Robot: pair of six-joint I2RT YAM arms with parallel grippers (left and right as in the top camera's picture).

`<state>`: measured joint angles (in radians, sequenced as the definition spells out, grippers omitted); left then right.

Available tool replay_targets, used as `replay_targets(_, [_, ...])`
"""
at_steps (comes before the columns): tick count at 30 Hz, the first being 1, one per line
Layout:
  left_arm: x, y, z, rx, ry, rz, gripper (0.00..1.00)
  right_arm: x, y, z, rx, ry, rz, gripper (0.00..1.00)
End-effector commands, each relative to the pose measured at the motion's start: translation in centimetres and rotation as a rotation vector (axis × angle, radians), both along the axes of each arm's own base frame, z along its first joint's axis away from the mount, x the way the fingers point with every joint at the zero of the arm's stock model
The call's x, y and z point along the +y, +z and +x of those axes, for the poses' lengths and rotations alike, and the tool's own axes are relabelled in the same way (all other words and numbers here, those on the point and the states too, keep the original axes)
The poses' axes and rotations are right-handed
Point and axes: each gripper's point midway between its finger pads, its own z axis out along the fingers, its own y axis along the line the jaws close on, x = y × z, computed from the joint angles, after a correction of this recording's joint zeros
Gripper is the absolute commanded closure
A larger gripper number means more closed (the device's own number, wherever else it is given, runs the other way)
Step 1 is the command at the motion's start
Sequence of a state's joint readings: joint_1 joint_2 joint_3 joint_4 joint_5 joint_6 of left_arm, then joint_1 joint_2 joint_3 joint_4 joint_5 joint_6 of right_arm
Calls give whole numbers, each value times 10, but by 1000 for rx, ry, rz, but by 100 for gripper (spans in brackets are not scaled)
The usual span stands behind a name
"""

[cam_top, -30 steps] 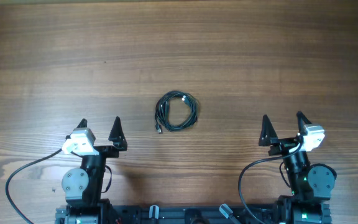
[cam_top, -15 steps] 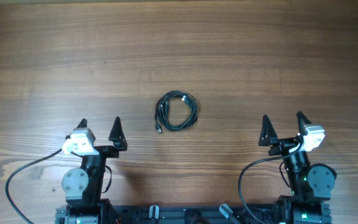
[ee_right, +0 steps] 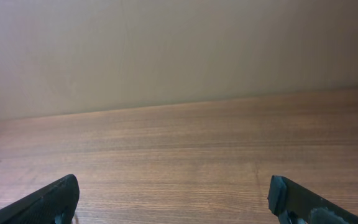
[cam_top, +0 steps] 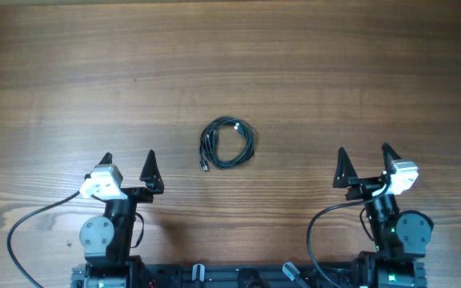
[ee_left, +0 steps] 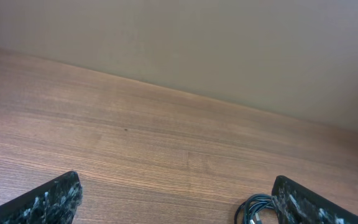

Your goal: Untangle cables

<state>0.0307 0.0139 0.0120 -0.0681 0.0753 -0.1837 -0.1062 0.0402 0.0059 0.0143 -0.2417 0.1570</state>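
**A:** Starting on the left: what is the black two-finger left gripper point(cam_top: 128, 157) doing?

**B:** It is parked at the near edge of the brown wood-grain table point(cam_top: 310, 56). Its fingers are spread wide and hold nothing. Over the last second it has not moved at all.

**A:** And the middle of the table?

**B:** The thin black cables point(cam_top: 226, 143) lie there wound into one small, roughly round coil. A plug end pokes out at the coil's lower left. The coil sits between the two arms, a little farther out than both and touching neither. Nothing about it has shifted either. The left wrist view catches only the coil's edge, low down beside its right finger.

**A:** The right side?

**B:** The black two-finger right gripper point(cam_top: 364, 150) mirrors the left one, with its fingers apart and empty and in the same spot as a second ago. Its wrist camera shows mostly bare wood and a plain beige wall point(ee_right: 179, 50).

**A:** So where does the task stand?

**B:** It looks unstarted, since the coil is whole and no loop has been pulled free. A likely first move is for one arm to reach to the coil, but neither arm has begun.
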Motion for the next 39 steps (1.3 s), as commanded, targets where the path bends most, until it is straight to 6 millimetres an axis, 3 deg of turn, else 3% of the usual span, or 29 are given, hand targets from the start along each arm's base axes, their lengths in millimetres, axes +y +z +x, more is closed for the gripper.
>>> replay_targets(1, [-1, -4, 0, 10, -5, 19, 0, -2, 1, 0, -6, -9, 9, 0])
replay_targets(6, [-1, -4, 0, 10, -6, 18, 0, 0, 1, 0, 2, -2, 64, 0])
replay_targets(8, [-9, -3, 0, 6, -47, -20, 0, 1, 2, 0, 31, 4, 279, 0])
replay_targets(9, [-17, -2, -1, 7, -94, -51, 0, 8, 3, -2, 46, 43, 363, 0])
replay_targets(14, [-23, -4, -2, 83, -116, -182, 0, 47, 11, -14, 71, 279, 351, 0])
replay_targets(20, [-27, 67, 5, 183, -132, -190, 0, 71, 73, -33, 65, 442, 342, 0])
replay_targets(23, [-48, 101, 19, 284, -250, -223, 0, 94, 115, -39, 129, 615, 333, 0])
replay_targets(28, [-82, 136, 28, 299, -471, -272, 0, 122, 172, -37, 223, 904, 341, 0])
replay_targets(32, [-108, 157, 14, 242, -666, -293, 0, 134, 199, -26, 276, 1085, 343, 0])
replay_targets(36, [-109, 150, 12, 276, -663, -306, 0, 136, 191, 0, 311, 1062, 364, 0])
replay_targets(39, [-102, 134, 13, 344, -604, -324, 0, 121, 152, 39, 407, 849, 383, 0])
